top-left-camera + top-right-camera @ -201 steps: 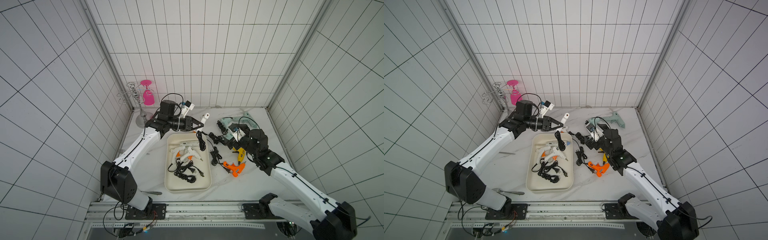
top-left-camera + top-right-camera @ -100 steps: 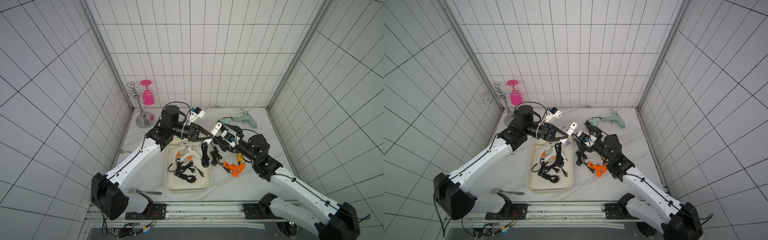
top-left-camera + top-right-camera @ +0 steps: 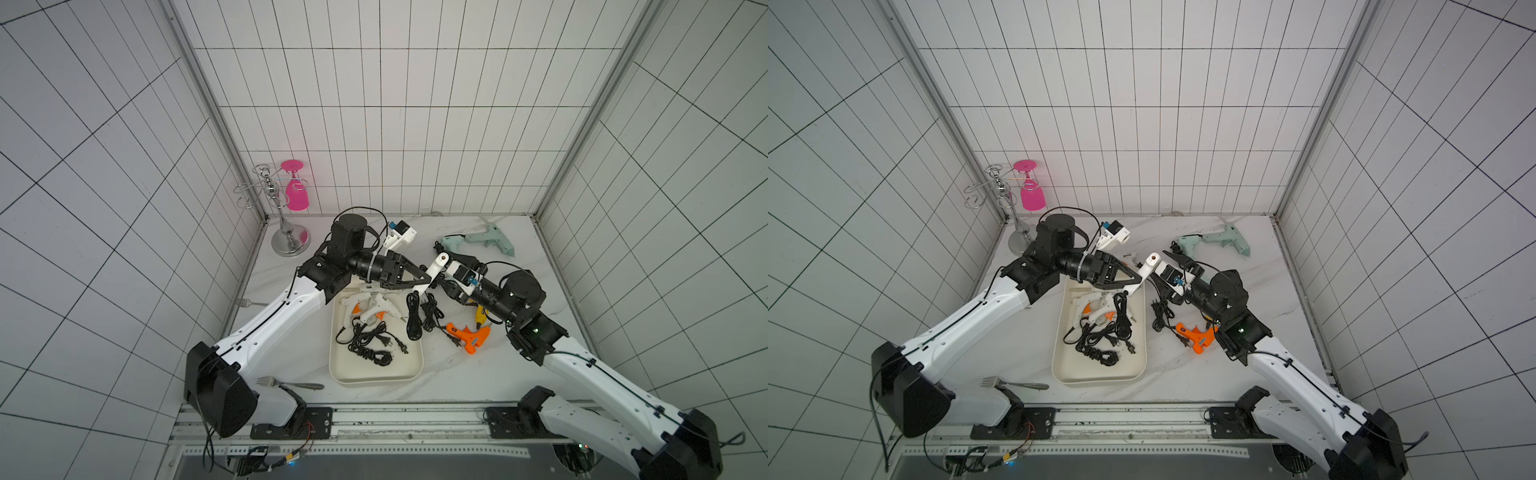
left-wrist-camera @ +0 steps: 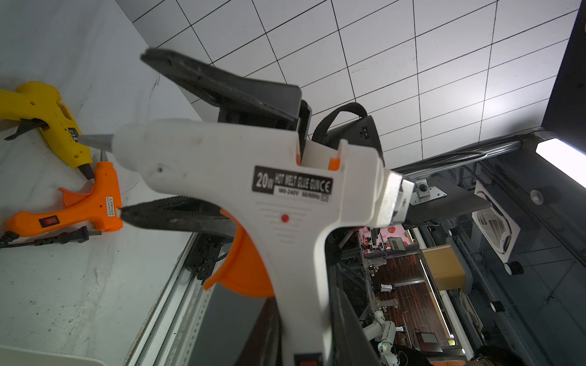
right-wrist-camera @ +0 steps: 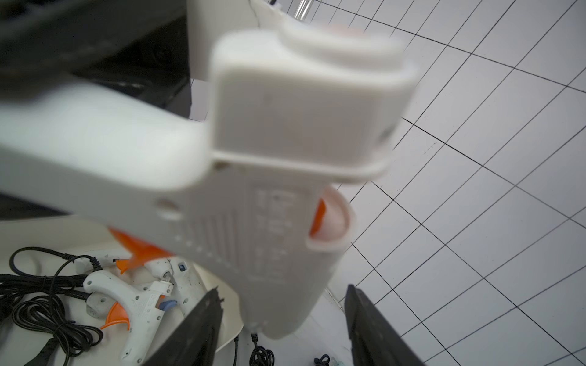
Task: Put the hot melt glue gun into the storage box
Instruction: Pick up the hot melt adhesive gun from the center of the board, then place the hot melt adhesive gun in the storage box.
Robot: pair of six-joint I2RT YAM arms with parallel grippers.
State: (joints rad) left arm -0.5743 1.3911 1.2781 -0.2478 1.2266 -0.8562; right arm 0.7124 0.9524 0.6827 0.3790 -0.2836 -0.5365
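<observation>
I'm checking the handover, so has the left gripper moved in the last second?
Yes. The left gripper, holding the white glue gun, has moved from beyond the storage box's far rim to its far corner, nearest the right gripper.

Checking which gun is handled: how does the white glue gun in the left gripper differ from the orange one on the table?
Colour: the white glue gun is white with an orange trigger; the orange glue gun has an orange body. Pose: the white glue gun is held aloft by the left gripper; the orange glue gun lies on the table beside the storage box. Both are pistol-shaped.
</observation>
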